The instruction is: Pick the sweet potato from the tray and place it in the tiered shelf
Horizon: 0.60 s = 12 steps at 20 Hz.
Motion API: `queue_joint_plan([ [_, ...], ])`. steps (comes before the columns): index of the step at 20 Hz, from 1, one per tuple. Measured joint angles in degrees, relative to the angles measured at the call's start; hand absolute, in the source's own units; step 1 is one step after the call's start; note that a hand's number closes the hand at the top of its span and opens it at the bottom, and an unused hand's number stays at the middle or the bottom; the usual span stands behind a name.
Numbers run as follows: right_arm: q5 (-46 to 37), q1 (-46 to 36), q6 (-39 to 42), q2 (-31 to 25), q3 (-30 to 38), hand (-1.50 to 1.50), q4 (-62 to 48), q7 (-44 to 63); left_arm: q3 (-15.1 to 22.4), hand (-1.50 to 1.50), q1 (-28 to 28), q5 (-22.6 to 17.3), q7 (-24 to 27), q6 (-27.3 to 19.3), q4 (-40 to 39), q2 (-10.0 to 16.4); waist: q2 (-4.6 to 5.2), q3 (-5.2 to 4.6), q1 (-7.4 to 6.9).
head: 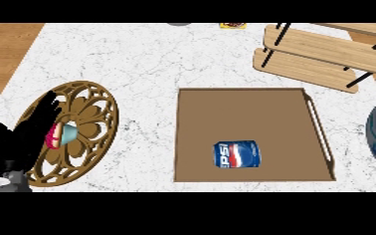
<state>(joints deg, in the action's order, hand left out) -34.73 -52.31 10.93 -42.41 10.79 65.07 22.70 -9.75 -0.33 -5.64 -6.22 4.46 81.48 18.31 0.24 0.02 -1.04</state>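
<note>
Tray (242,114) mid-frame holds only a Pepsi can (236,154), no sweet potato on it. Left hand (33,129) sits at left edge over a gold openwork trivet (92,124), beside a cupcake with a pink top and teal base, not the sweet potato. Can't tell if the hand is open or closed. If the sweet potato is held: lift high, carry to tiered shelf (316,50) upper right, pass above the can, slide in between boards.

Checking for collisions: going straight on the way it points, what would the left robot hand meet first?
The left robot hand would likely pass over the far rim of the carved round trivet, then only counter; height unclear.
</note>
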Motion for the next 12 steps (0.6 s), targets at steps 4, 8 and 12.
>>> queue_joint_plan([
  [4,-1.6,-1.8,-4.9,0.6,2.0,-1.5,-7.8,-0.8,0.6,0.0,-0.2,1.1,0.4,-0.5,-0.2,-0.8,0.04,0.03,-0.14],
  [8,-4.4,-3.0,-6.3,0.3,0.6,-1.5,-13.9,-4.8,-0.4,0.0,-1.4,0.9,0.9,0.2,-2.1,-0.4,0.06,0.05,-0.01],
  [12,-5.0,-5.1,-8.8,0.5,1.4,-1.5,-19.7,-9.4,-0.5,0.0,-1.4,1.2,0.8,0.4,-1.8,-0.5,0.03,0.05,-0.06],
])
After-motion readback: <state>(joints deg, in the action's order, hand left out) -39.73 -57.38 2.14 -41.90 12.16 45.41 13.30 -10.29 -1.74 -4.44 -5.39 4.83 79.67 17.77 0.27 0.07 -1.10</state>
